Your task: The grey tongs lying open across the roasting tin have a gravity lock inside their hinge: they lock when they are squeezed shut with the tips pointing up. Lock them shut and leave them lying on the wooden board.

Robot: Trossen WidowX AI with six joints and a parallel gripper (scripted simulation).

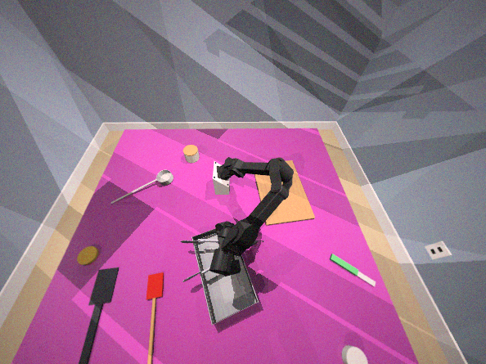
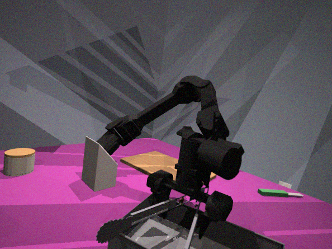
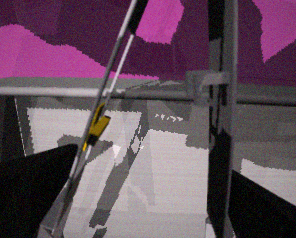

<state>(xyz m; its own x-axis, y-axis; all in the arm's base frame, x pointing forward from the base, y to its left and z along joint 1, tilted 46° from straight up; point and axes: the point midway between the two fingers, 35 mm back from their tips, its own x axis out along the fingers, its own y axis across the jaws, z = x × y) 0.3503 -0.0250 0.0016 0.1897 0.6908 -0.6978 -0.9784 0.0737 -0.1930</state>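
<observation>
The grey tongs [image 1: 191,242] [image 2: 152,207] [image 3: 109,92] lie spread open across one end of the roasting tin [image 1: 207,300] [image 2: 246,236] [image 3: 50,91], with a yellow lock piece showing on one arm in the wrist view. My gripper [image 1: 224,261] [image 2: 187,206] [image 3: 150,163] is open wide and lowered over the tin. Its two fingers stand outside the two tong arms, near the hinge end, and I cannot tell whether they touch. The wooden board [image 1: 292,208] [image 2: 148,160] lies flat behind the tin, partly under the arm.
A grey wedge block [image 1: 221,181] [image 2: 98,167] stands by the arm's base. A capped cylinder [image 1: 191,153] [image 2: 19,161], a ladle [image 1: 164,177], a yellow disc [image 1: 87,255], black [image 1: 104,281] and red [image 1: 155,285] spatulas and a green-handled tool [image 1: 348,267] [image 2: 272,192] lie around.
</observation>
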